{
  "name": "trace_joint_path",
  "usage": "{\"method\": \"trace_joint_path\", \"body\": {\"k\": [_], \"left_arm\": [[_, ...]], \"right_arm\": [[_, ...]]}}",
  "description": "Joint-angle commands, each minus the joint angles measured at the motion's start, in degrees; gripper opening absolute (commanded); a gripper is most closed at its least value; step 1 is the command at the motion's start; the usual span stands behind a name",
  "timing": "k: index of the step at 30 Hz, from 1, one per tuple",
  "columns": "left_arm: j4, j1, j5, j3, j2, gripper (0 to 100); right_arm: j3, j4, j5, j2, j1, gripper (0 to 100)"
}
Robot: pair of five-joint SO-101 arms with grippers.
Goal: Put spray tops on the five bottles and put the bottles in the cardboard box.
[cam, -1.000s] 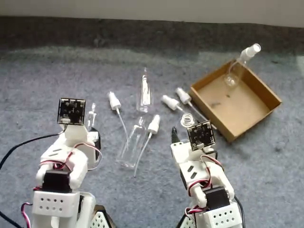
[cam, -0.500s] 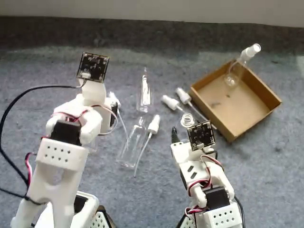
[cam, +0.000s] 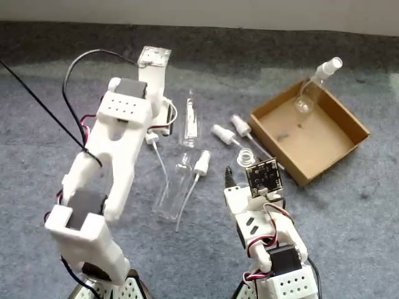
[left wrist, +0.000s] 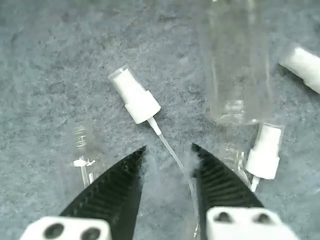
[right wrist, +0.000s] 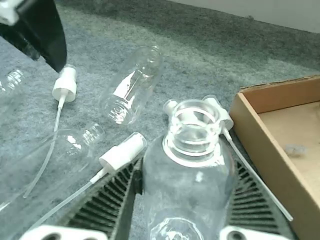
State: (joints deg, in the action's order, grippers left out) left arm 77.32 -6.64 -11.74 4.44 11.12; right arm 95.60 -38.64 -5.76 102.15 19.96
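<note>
Grey carpet (cam: 349, 205), bottle (right wrist: 187, 165) between right fingers (right wrist: 105, 197)

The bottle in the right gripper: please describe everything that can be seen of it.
The bottle is clear and looks like glass or plastic, with a round body, rounded shoulders and a short ringed neck. Its mouth is open and bare. It stands upright, clamped at the body between the ribbed black fingers of the right gripper, which touch it on both sides. It is beside the cardboard box, apart from it. Its base is hidden.
</note>
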Motion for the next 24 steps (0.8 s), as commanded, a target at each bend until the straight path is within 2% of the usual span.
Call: {"method": "trace_joint_path", "body": {"k": [1, 12, 24], "left_arm": [[4.13, 3.30, -8.79, 14.02, 9.01, 21], [6.95, 3.30, -14.59, 26.07, 25.45, 21], [6.59, 3.30, -14.68, 32.22, 34.24, 21]], "right_arm": [[3.82, 1.98, 0.09, 0.75, -0.40, 20.7], [3.82, 1.98, 0.09, 0.75, -0.40, 20.7], [3.82, 1.98, 0.09, 0.75, -0.40, 20.7]]}}
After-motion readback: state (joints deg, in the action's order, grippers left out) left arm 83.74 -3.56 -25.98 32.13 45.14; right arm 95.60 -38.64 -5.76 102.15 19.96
